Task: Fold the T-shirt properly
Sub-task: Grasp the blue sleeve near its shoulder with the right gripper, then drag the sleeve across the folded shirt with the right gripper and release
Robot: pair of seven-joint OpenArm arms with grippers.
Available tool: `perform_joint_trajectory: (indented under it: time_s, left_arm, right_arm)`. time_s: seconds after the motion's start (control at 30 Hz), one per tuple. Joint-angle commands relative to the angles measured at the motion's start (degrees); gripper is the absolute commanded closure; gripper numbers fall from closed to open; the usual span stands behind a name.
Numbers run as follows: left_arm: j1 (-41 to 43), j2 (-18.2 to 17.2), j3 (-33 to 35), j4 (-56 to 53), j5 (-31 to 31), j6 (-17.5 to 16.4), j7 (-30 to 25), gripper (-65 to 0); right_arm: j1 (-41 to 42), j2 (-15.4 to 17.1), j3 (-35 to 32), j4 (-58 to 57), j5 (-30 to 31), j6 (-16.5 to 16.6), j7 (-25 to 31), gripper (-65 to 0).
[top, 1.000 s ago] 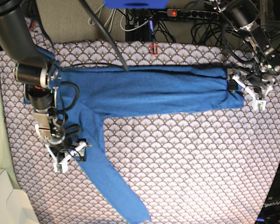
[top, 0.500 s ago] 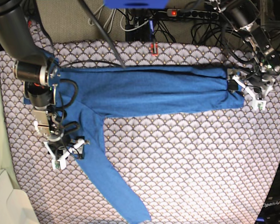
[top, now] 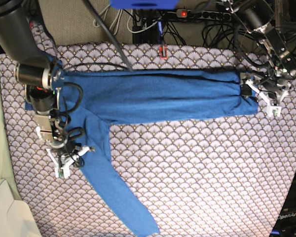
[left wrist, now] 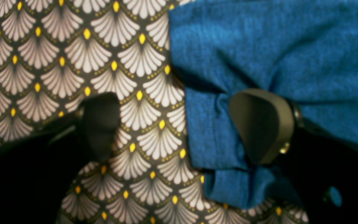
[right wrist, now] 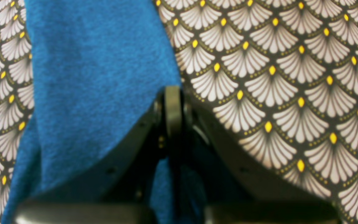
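One T-shirt [top: 153, 96], two hands: left hand [left wrist: 179, 124] spread wide at hem; right hand [right wrist: 172, 105] clenched at sleeve edge.

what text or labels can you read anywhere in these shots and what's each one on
"OpenArm": faint pale lettering on the dark robot base at the lower right corner of the base view; it runs off the frame edge, so any further letters are cut off.
T-shirt: plain blue, no print or tag visible.
Table cloth: scallop pattern only, no words.
Both wrist views: no writing.
Power strip at the top: any markings too small to read.
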Motion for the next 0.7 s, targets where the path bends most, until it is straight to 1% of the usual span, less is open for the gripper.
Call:
perform_joint_trajectory:
  time_s: [0.0,0.1,0.17,0.23,0.27,0.33,0.43,0.53,0.6,0.67]
  left_arm:
    - [-0.2,0.0,0.3,0.1,1.7,-0.5,1.9,-61.4]
    - [-0.2,0.0,0.4,0.1,1.7,-0.5,1.9,-61.4]
    - [-0.2,0.0,0.4,0.1,1.7,-0.5,1.9,-61.4]
    - [-0.2,0.0,0.4,0.1,1.7,-0.5,1.9,-61.4]
    - [-0.2,0.0,0.4,0.1,1.7,-0.5,1.9,-61.4]
    - [-0.2,0.0,0.4,0.1,1.7,-0.5,1.9,-61.4]
    - [-0.2,0.0,0.4,0.1,1.7,-0.5,1.9,-61.4]
    - [-0.2,0.0,0.4,0.1,1.7,-0.5,1.9,-61.4]
    - [-0.2,-0.1,0.4,0.0,1.7,-0.5,1.9,-61.4]
    - [-0.2,-0.1,0.4,0.0,1.7,-0.5,1.9,-61.4]
  right_arm:
    - [1.2,0.4,0.0,2.1,0.2,0.1,0.1,0.0]
    - [-2.4,0.2,0.1,8.6,0.2,0.1,0.1,0.0]
    - [-5.3,0.0,0.1,14.8,0.2,2.1,-0.3,0.0]
    - [-8.6,-1.2,0.1,21.2,0.3,4.5,-0.3,0.0]
    - [-9.9,-1.5,0.1,24.1,0.3,4.8,-0.3,0.0]
    - [-12.4,-1.7,0.1,28.4,0.3,5.1,-0.3,0.0]
    - [-15.4,-3.0,0.1,33.9,0.3,5.2,-0.3,0.0]
    - [-18.9,-3.3,0.1,39.8,0.3,5.2,-0.3,0.0]
    - [-21.3,-4.5,0.0,43.8,0.3,5.3,-0.3,0.0]
    - [-24.0,-5.0,0.0,48.1,0.3,6.7,-0.3,0.0]
